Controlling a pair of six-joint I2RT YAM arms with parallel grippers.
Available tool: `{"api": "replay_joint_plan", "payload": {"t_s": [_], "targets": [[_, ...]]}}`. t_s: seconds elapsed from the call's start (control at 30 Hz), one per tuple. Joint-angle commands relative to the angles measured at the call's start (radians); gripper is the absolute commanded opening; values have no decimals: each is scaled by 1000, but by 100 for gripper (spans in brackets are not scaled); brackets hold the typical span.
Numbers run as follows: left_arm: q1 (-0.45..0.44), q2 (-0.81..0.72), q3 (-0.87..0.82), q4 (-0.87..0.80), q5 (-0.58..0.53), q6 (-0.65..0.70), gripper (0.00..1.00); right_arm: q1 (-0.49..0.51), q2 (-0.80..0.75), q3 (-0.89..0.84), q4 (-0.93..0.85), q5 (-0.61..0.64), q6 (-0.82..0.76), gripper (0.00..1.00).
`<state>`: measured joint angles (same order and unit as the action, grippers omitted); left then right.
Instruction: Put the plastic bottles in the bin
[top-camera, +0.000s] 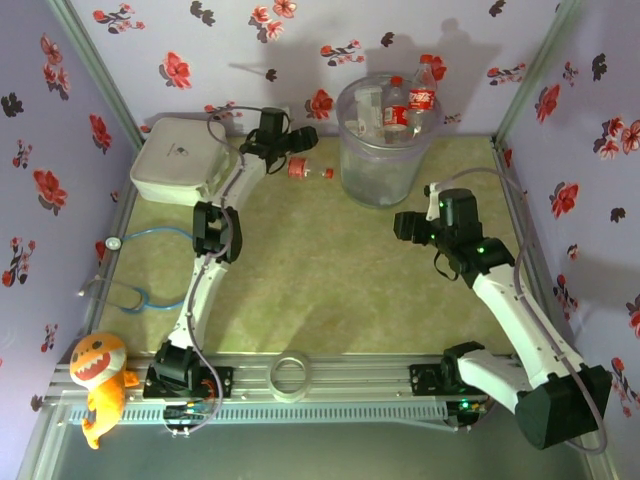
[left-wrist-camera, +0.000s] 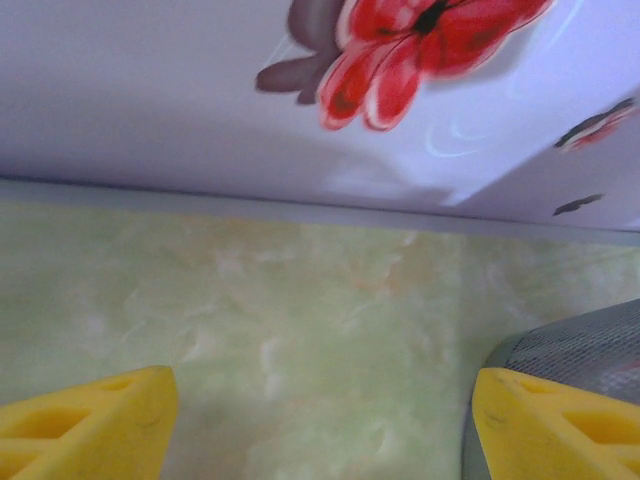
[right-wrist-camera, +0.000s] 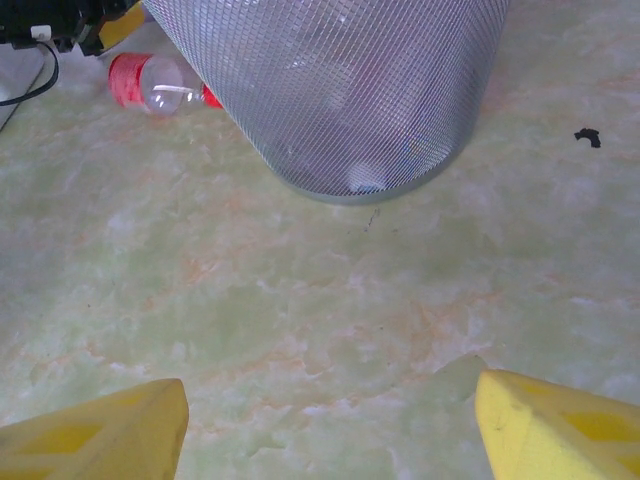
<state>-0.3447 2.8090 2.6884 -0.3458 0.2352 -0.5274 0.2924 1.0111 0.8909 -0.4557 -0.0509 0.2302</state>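
Finding the bin (top-camera: 380, 165) standing at the far side of the worktop (top-camera: 320, 270), just right of centre, with several plastic bottles (top-camera: 412, 98) poking up past its rim (red labels and red caps on those that can be made out). Spotting one more bottle (top-camera: 308, 170) lying on its side on the worktop, just left of the bin and apart from it, red cap pointing toward the bin.

Holding the left pincer (top-camera: 300, 140) just on the far side of that bottle, near the back wall, yellow fingers (left-wrist-camera: 90, 425) spread apart with bare worktop between them and the bin's meshed wall at the right edge of the left wrist view. Hovering the right pincer (top-camera: 408, 226) on the near side of the bin, fingers parted too, gripping nothing, facing the bin's base (the lying bottle showing beyond, to the left).

Noting the clutter around:
- a flat white box (top-camera: 180, 165) at the far left, just beside the left arm
- a stethoscope (top-camera: 113, 243) along the left edge
- a roll of tape (top-camera: 291, 376) on the near rail between the arm bases
- an orange plush toy (top-camera: 97, 385) at the near left corner

Finding bare worktop between the lying bottle and the bin.
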Motion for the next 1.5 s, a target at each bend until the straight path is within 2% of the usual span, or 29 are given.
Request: {"api": "replay_joint_plan", "payload": {"t_s": [0.0, 0.2, 0.33, 0.4, 0.47, 0.6, 0.67, 0.8, 0.87, 1.0, 1.1, 1.23, 1.47], "targets": [[-8, -13, 8, -150, -30, 16, 79, -7, -32, -18, -19, 26, 32, 76], [-13, -212, -271, -146, -23, 50, 83, -6, -45, -32, -24, 37, 37, 76], [-26, -437, -560, 21, -30, 69, 87, -3, -28, -31, -20, -2, 33, 76], [-31, -565, -703, 110, -53, 54, 88, 35, 6, -16, -22, -30, 15, 76], [-30, -689, -835, 159, -73, 28, 88, 121, 59, -6, -13, -56, -35, 77], [-19, -919, -1070, 150, -112, -22, 88, 373, 237, 55, -37, -69, -231, 88], [4, -1033, -1191, 149, -129, -62, 88, 457, 331, 100, -32, -76, -295, 92], [129, -1273, -1441, 150, -113, -201, 84, 605, 506, 184, 64, -144, -346, 96], [201, -1385, -1524, 129, -106, -228, 83, 679, 603, 222, 95, -146, -351, 96], [311, -1570, -1613, 29, -90, -229, 82, 800, 716, 252, 178, -208, -333, 97], [332, -1640, -1636, -63, -77, -210, 82, 849, 752, 267, 217, -269, -294, 97], [339, -1675, -1678, -98, -71, -207, 82, 891, 783, 279, 229, -317, -243, 97], [341, -1640, -1712, -31, -39, -244, 82, 937, 869, 324, 255, -355, -184, 97]]}}
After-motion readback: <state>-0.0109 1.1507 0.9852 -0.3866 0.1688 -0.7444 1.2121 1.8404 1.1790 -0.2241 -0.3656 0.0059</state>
